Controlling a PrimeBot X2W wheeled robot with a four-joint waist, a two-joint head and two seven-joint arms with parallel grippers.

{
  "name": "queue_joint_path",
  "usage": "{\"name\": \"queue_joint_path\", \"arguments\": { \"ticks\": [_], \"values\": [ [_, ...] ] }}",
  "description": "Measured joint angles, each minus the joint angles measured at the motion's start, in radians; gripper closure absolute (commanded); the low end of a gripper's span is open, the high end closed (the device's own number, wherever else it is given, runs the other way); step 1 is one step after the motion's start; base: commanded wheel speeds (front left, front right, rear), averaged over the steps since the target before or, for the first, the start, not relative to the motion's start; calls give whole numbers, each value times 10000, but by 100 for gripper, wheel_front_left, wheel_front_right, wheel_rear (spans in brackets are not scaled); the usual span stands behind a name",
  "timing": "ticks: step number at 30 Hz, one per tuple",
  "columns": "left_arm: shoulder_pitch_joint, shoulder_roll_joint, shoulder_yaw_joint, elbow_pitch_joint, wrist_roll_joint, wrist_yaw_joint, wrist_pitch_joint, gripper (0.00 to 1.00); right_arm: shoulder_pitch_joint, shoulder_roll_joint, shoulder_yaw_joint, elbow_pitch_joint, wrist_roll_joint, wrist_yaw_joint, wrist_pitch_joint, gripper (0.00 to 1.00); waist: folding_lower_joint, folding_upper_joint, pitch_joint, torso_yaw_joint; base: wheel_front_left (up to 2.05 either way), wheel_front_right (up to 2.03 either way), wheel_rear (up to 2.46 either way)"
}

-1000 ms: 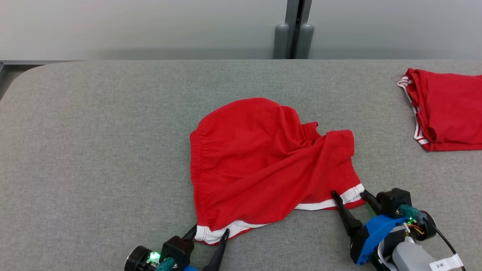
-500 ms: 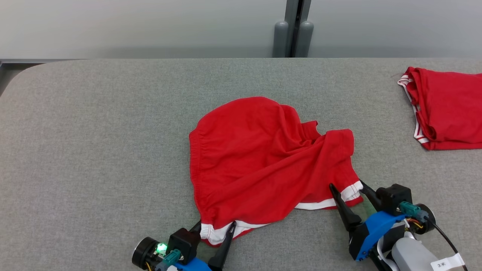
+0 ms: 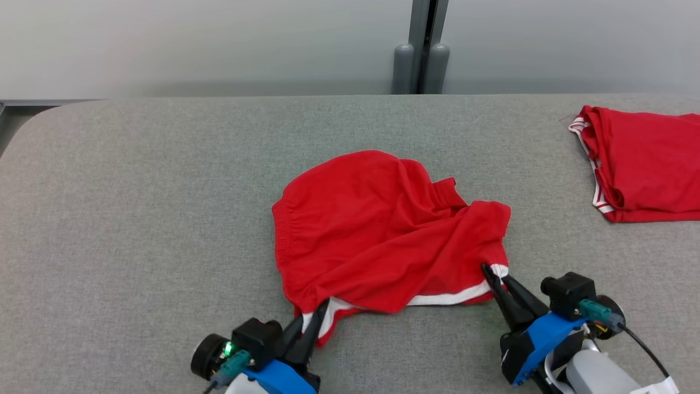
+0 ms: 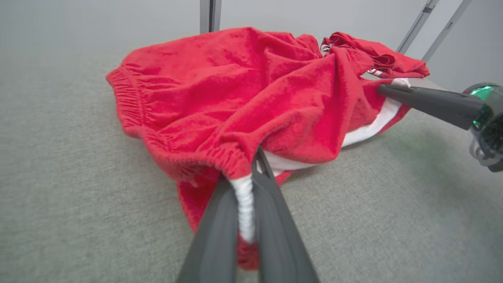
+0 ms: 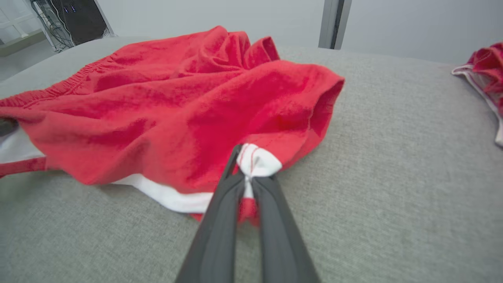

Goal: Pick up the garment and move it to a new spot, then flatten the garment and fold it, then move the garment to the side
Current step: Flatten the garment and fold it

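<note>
Red shorts (image 3: pixel 377 230) of soft, slightly fuzzy knit cloth lie crumpled near the middle of the table (image 3: pixel 136 219), towards its front edge. The table has a grey, finely woven, felt-like covering and a rounded far-left corner. The shorts form a rough dome shape with deep diagonal folds running towards their right side. A gathered elastic waistband (image 3: pixel 280 241) puckers along their left edge, and a smooth white hem band (image 3: pixel 448 300) borders the near edge.

The left gripper (image 3: pixel 314 309) has two long, dark, tapered fingers. They are pressed together on the near-left corner of the shorts, and the left wrist view shows the white band squeezed into a narrow roll between them. The right gripper (image 3: pixel 494 272) pinches the near-right corner in the same way. In the right wrist view the white band bunches into a small knot at the fingertips, crossed by red stitching. Both pinched corners are drawn up slightly from the table, and the rest of the cloth rests on it. Each gripper has a blue housing behind its fingers.

A second red garment (image 3: pixel 645 164), folded flat and edged with white trim, lies at the table's far right, well apart from the shorts. Behind the table stands a pale, smooth wall with a grey upright post (image 3: pixel 421 49), flanked at its foot by two round-topped cylinders.
</note>
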Motion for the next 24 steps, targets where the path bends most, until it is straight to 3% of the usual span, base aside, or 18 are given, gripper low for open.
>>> {"name": "queue_joint_path", "arguments": {
  "ticks": [11,17,24],
  "values": [
    [-1688,596,989,-1810,-376,0,102,100,-757,-479,-598,-1964,245,0,265,100,0,0,109,-246,0,0,0],
    [-3953,913,1530,-2048,-650,0,571,100,-2672,-445,-1014,-2169,324,0,637,100,0,0,802,-555,0,0,0],
    [-7385,1361,1755,-1609,-926,-2,1145,100,-6078,-2,-1344,-1427,604,2,1028,100,2,0,2137,-1046,0,0,0]
  ]
}}
